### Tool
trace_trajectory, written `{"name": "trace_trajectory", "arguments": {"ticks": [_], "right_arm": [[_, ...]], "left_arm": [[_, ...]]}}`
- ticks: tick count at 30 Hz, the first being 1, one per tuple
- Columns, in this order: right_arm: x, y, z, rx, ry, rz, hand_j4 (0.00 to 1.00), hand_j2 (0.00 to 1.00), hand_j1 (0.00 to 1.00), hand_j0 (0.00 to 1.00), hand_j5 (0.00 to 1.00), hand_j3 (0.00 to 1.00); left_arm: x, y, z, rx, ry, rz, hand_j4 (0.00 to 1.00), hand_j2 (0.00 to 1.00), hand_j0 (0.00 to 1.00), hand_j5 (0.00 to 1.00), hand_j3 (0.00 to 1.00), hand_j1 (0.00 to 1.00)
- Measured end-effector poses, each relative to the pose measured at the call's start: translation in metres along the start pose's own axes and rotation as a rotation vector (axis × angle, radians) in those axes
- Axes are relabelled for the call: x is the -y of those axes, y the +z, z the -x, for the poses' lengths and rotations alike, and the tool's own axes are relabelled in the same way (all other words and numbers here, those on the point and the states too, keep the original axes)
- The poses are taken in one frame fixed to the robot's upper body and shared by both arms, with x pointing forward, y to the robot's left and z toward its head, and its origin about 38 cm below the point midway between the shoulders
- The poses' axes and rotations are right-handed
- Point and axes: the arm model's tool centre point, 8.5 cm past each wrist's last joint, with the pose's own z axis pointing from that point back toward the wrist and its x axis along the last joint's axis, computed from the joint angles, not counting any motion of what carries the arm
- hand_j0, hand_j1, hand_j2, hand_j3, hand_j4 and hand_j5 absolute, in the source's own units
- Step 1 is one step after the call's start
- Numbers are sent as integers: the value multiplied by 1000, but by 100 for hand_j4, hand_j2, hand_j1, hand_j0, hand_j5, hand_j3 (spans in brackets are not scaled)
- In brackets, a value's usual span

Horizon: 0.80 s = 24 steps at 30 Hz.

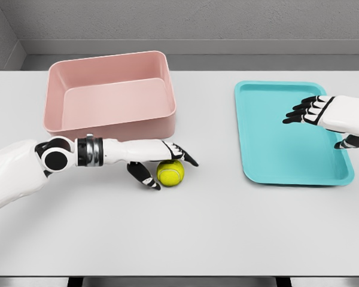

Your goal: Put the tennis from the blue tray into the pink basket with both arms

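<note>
Ball (170,173): yellow-green with pale curved seam lines. Basket (110,122): plain pink. Tray (269,149): plain turquoise. Table (197,233): plain white. Left hand (161,160) and right hand (323,116): white with black fingers.

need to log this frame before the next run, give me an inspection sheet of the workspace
surface: white table, flat, seen almost whole
ball: yellow tennis ball on the table, just in front of the basket, not in it and not on the tray
basket: pink basket at back left, upright, nothing inside
tray: blue tray at right, nothing lying on it
clutter: nothing seen
left hand: left hand reaches in front of the basket, fingers spread around the ball from above and from the left, not closed on it
right hand: right hand over the tray's right side, fingers loose, holding nothing
cables: nothing seen
surroundings: grey wall behind the table
</note>
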Motion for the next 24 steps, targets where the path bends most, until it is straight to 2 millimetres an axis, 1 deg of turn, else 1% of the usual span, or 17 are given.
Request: {"name": "trace_trajectory", "arguments": {"ticks": [2, 5, 8, 10, 13, 14, 15, 17, 18, 24], "right_arm": [[-1, 0, 0, 0, -1, -1, 100, 100, 100, 100, 100, 100], [0, 0, 0, 0, 0, 0, 100, 100, 100, 100, 100, 100], [0, 0, 0, -1, 0, 0, 100, 100, 100, 100, 100, 100], [0, 0, 1, -3, -1, 0, 100, 100, 100, 100, 100, 100], [-1, 0, 2, -5, -3, 0, 100, 100, 100, 100, 100, 100], [-1, 0, 2, -5, -4, 0, 100, 100, 100, 100, 100, 100], [-1, 1, 2, -6, -4, 0, 100, 100, 100, 100, 100, 100], [-2, 0, 2, -5, -6, -1, 100, 100, 100, 100, 100, 100], [-2, 0, 2, -5, -6, -1, 100, 100, 100, 100, 100, 100], [-2, 0, 2, -5, -6, -1, 100, 100, 100, 100, 100, 100]], "left_arm": [[0, 0, 0, -1, 0, 0, 82, 82, 82, 82, 82, 82], [1, 1, 0, -2, 0, 2, 82, 82, 82, 82, 82, 82], [2, 1, 1, -3, 1, 4, 76, 76, 76, 76, 76, 76], [3, 1, 1, -3, 2, 9, 74, 74, 74, 74, 74, 74], [4, 0, 1, -3, 3, 14, 68, 68, 68, 68, 68, 68], [5, 1, 1, -3, 4, 15, 68, 68, 68, 68, 68, 68], [5, 1, 1, -4, 4, 16, 64, 64, 64, 64, 64, 64], [5, 1, 1, -4, 4, 17, 62, 62, 62, 62, 62, 62], [6, 1, 1, -4, 6, 17, 59, 59, 59, 59, 59, 59], [6, 1, 1, -5, 4, 18, 57, 57, 57, 57, 57, 57]]}}
